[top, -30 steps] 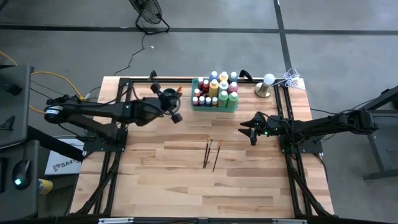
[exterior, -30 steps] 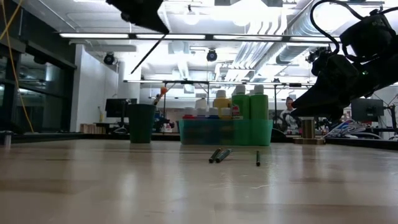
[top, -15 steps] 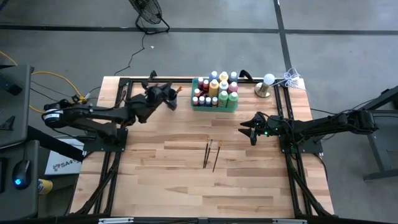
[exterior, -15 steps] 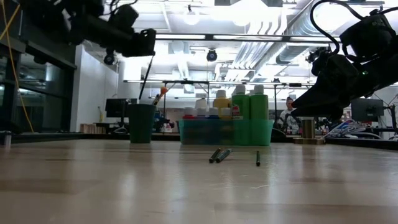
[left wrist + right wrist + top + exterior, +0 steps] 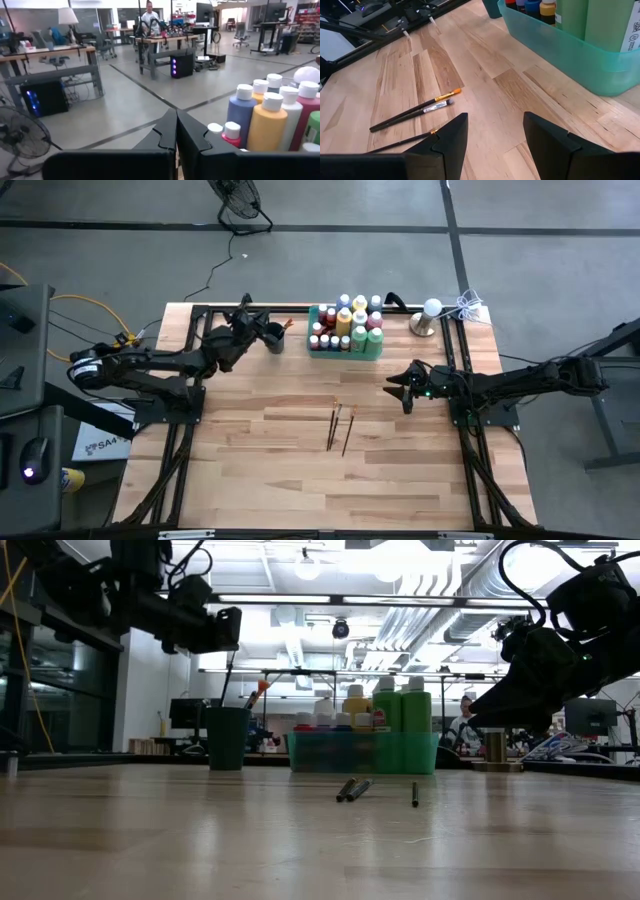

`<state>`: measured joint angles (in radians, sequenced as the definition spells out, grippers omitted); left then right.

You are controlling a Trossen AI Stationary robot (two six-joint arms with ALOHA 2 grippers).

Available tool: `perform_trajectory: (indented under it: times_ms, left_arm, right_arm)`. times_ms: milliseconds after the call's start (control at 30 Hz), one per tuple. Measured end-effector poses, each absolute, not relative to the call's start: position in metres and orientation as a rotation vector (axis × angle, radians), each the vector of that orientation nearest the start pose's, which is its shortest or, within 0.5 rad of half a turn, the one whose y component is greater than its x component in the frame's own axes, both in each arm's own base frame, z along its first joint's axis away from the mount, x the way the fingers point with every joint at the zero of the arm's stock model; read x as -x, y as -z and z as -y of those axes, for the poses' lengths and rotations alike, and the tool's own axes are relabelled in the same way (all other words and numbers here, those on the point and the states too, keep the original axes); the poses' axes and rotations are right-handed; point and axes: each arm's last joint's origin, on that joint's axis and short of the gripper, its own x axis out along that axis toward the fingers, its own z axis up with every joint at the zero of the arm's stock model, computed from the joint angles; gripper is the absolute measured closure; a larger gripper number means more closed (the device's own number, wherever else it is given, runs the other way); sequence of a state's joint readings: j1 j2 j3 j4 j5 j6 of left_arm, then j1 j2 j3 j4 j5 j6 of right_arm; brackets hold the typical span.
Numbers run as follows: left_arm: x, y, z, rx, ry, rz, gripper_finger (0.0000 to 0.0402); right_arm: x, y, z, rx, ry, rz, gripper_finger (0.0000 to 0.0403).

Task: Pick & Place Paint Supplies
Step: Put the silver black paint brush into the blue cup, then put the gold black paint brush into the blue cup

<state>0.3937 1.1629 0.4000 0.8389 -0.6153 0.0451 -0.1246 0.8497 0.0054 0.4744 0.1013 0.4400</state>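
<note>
Holding a brush (image 5: 229,680) over the cup (image 5: 227,738), the left claw (image 5: 215,628) is pinched; right claw (image 5: 492,137) gapes empty over plank table (image 5: 300,470); labels unreadable

- Paint bottles (image 5: 345,326): you have them standing upright, packed close together in the green tray at the table's far edge; pale caps, bodies green, yellow, red, blue and white.
- Paintbrushes (image 5: 339,426): you have three thin dark-handled ones lying flat on the bare wood mid-table, near each other, well apart from the bottles. Right wrist view: one has an orange tip, one a pale tip.
- Another brush (image 5: 228,680) stands with its lower end in the dark cup, upper end at the left gripper.
</note>
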Motion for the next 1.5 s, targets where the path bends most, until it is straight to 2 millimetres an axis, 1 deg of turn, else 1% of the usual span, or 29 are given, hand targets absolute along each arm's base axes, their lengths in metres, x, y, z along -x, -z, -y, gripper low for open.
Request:
perform_trajectory:
  times_ms: [167,300,400,500,733,867,1033,1167,1300,1500]
  left_arm:
    - [-0.199,-0.226,-0.107,-0.018,-0.994,0.062,0.0401]
    - [-0.200,-0.223,-0.106,-0.009,-0.985,0.027,0.0401]
    - [-0.200,-0.221,-0.106,0.001,-0.973,0.017,0.0393]
    - [-0.201,-0.221,-0.106,0.006,-0.961,0.014,0.0371]
    - [-0.201,-0.221,-0.106,0.006,-0.961,0.014,0.0295]
    - [-0.201,-0.222,-0.106,0.007,-0.961,0.029,0.0272]
    - [-0.201,-0.231,-0.105,-0.023,-0.943,0.112,0.0269]
    - [-0.199,-0.242,-0.102,-0.083,-0.871,0.173,0.0268]
    - [-0.195,-0.248,-0.099,-0.119,-0.828,0.191,0.0268]
    - [-0.188,-0.259,-0.096,-0.211,-0.839,0.204,0.0268]
  right_arm:
    - [-0.142,-0.124,0.021,-0.437,0.301,-0.316,0.0217]
    - [-0.142,-0.124,0.021,-0.437,0.301,-0.316,0.0217]
    - [-0.142,-0.124,0.021,-0.437,0.301,-0.315,0.0217]
    - [-0.142,-0.124,0.021,-0.437,0.301,-0.316,0.0217]
    - [-0.142,-0.124,0.021,-0.437,0.301,-0.316,0.0218]
    - [-0.142,-0.124,0.021,-0.437,0.301,-0.316,0.0217]
    - [-0.142,-0.124,0.021,-0.437,0.301,-0.316,0.0217]
    - [-0.142,-0.124,0.021,-0.437,0.301,-0.316,0.0217]
    - [-0.142,-0.124,0.021,-0.437,0.301,-0.315,0.0217]
    - [-0.142,-0.124,0.021,-0.437,0.301,-0.316,0.0217]
